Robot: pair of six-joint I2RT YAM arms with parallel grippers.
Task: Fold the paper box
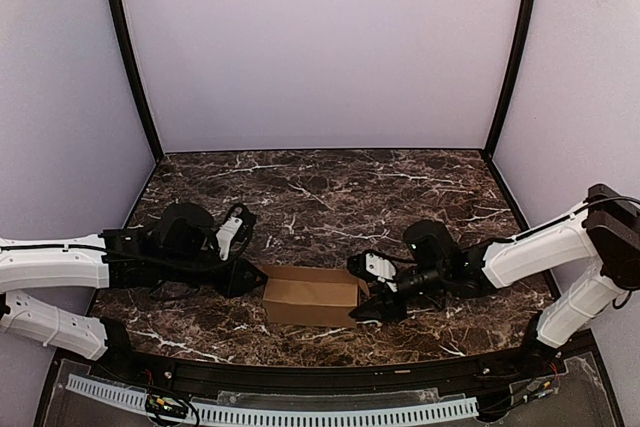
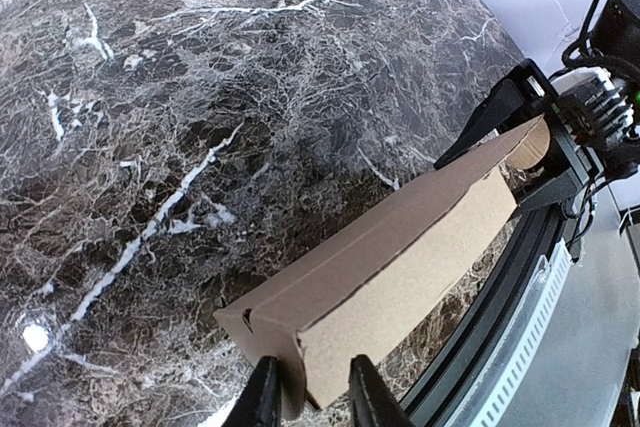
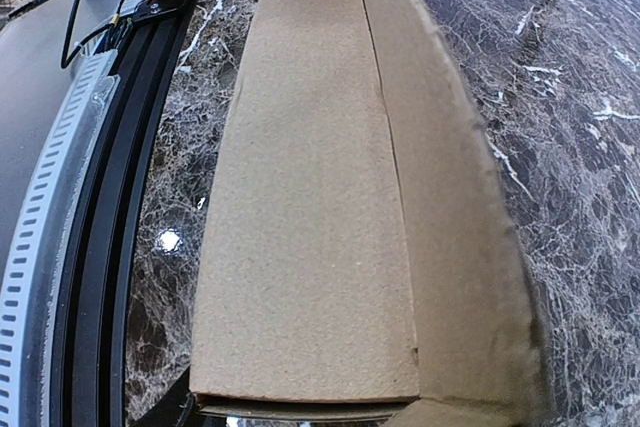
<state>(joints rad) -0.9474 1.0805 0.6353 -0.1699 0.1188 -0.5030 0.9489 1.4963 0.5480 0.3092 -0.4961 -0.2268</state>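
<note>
Here the paper box [image 1: 312,295] lay near the table's [image 1: 330,187] front edge, the left gripper [image 2: 308,397] closing on one end; the right gripper's [image 1: 375,292] jaws were unreadable. Light, easily creased; best held by end flaps.

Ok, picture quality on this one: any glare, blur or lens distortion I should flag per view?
Top external: sharp, evenly lit, the paper box clear between both grippers. Left wrist: small glare spot on the marble table; box in focus, mild wide-angle stretch. Right wrist: box fills the frame, its near right edge soft and bowed by the lens; one glare spot on the table.
</note>
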